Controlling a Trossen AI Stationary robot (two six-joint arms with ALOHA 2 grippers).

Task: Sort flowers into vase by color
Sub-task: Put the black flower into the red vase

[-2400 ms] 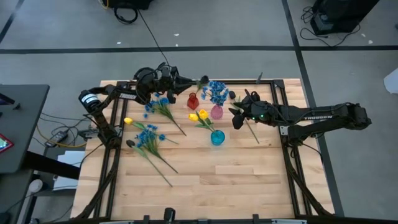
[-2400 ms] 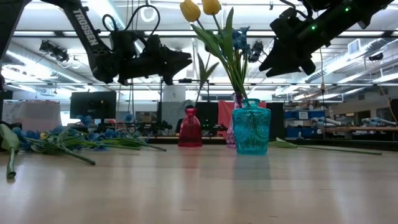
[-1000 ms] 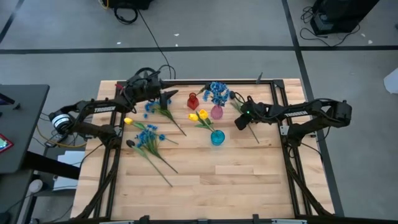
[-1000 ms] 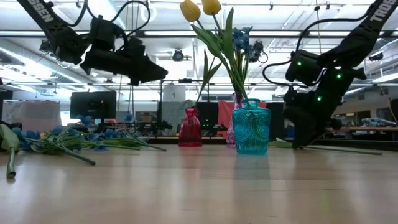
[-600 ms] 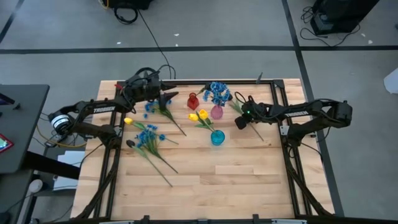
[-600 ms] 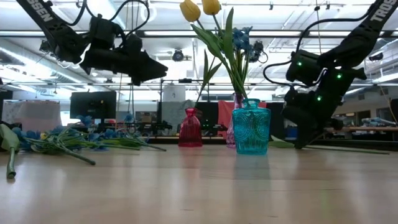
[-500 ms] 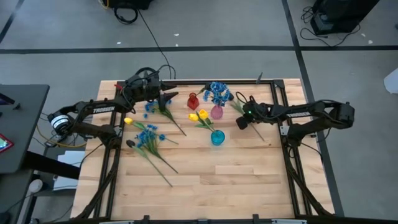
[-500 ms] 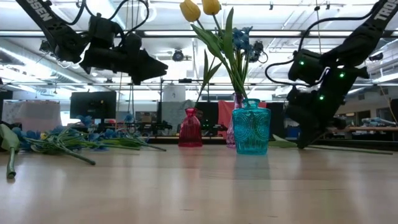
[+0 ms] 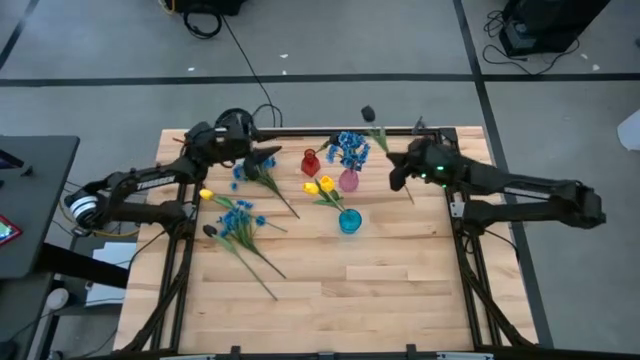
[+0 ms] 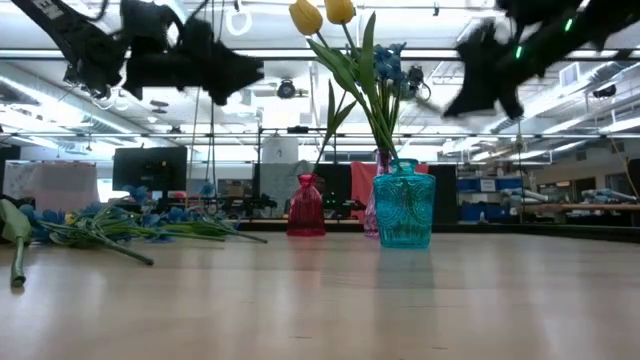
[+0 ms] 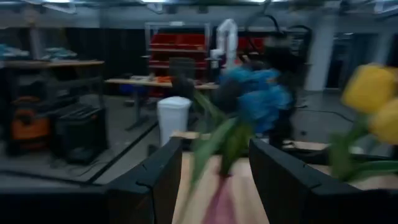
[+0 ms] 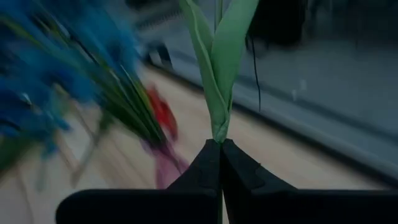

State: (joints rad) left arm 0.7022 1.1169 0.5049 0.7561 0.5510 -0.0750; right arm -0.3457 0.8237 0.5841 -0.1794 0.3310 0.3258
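Note:
My right gripper (image 9: 394, 177) is raised over the table's far right, shut on a dark-bloomed flower (image 9: 368, 113) whose green leaves (image 12: 217, 68) stick out past the fingers. My left gripper (image 9: 272, 158) hovers open above the blue sprays (image 9: 254, 170) at the far left, with nothing between its fingers (image 11: 155, 180). The pink vase (image 9: 348, 181) holds blue flowers (image 9: 348, 148). In the teal vase (image 9: 349, 221) stand yellow tulips (image 9: 318, 186). A red vase (image 9: 310, 162) holds a dark-bloomed flower. My right gripper pinches the flower's green stem (image 12: 216, 138) between its two fingers, just below the leaves. The fingers slant down from the table's right and lie across the stem. The flower is lifted clear, its bloom toward the far edge and its tail (image 9: 410, 197) trailing toward the near side.
More flowers lie flat on the left half: a blue spray (image 9: 240, 220), a yellow bud (image 9: 206, 194) and a dark bloom (image 9: 210, 231). The three vases stand close together at the far middle. Bare wood (image 9: 380, 290) fills the near half.
My right gripper has shut on the stem that lay on the table at the right, then risen and gone toward the far edge. The flower has come off the wood and swung with it, its bloom now past the far edge. My left gripper has risen a little.

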